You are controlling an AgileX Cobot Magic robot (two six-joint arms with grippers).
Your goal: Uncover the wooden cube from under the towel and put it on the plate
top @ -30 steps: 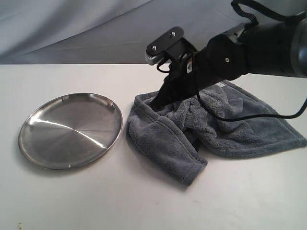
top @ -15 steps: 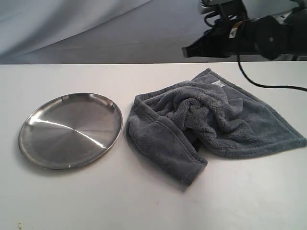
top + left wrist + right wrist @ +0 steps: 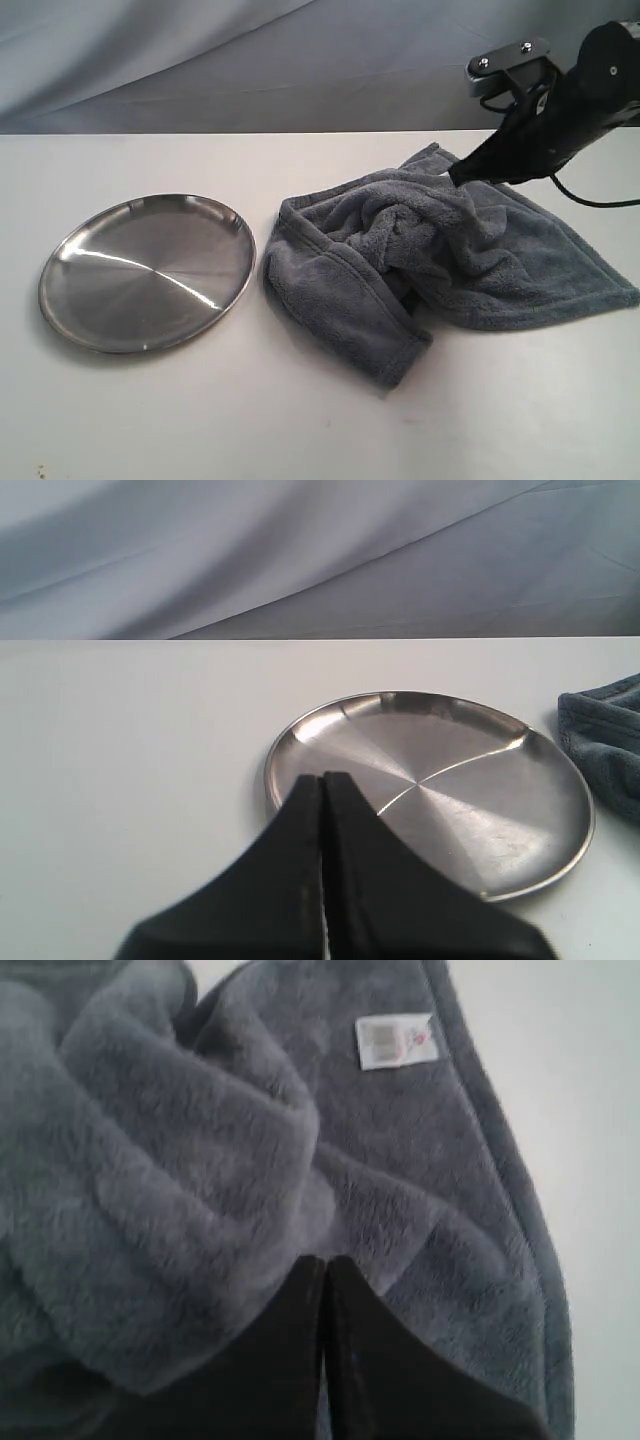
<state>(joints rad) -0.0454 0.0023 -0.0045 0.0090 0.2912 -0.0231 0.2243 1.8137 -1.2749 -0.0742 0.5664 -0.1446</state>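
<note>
Towel (image 3: 470, 260) lies bunched in thick folds on the bench (image 3: 300, 420), with one flap doubled over on its plate-facing side. The plate (image 3: 150, 272) sits just beside the towel on the left arm's side, apart from it and bare. The cube is not visible in any view; judged to be under the towel, but no bulge shows exactly where. The right claw (image 3: 457, 179) is clenched tip to tip and holds nothing. It is poised at the towel's far edge, near the sewn label (image 3: 395, 1040); whether the tips touch the fleece cannot be told. The left claw (image 3: 322, 778) is likewise clenched and empty, at the plate's side away from the towel. Uncovering is judged not yet done. Hazards noted: with the jaws pressed together the right claw can only prod the pile, and a push would crumple the folds further over the cube. Once it is opened, a shallow pinch on this thick fleece could slip free partway through a lift. A deep blind pinch could catch the cube along with the cloth and carry or fling it. A drag towards the plate could sweep the towel over the plate or knock it, since the two lie so close. A cube wrapped in the folds could roll clear across the bench.
</note>
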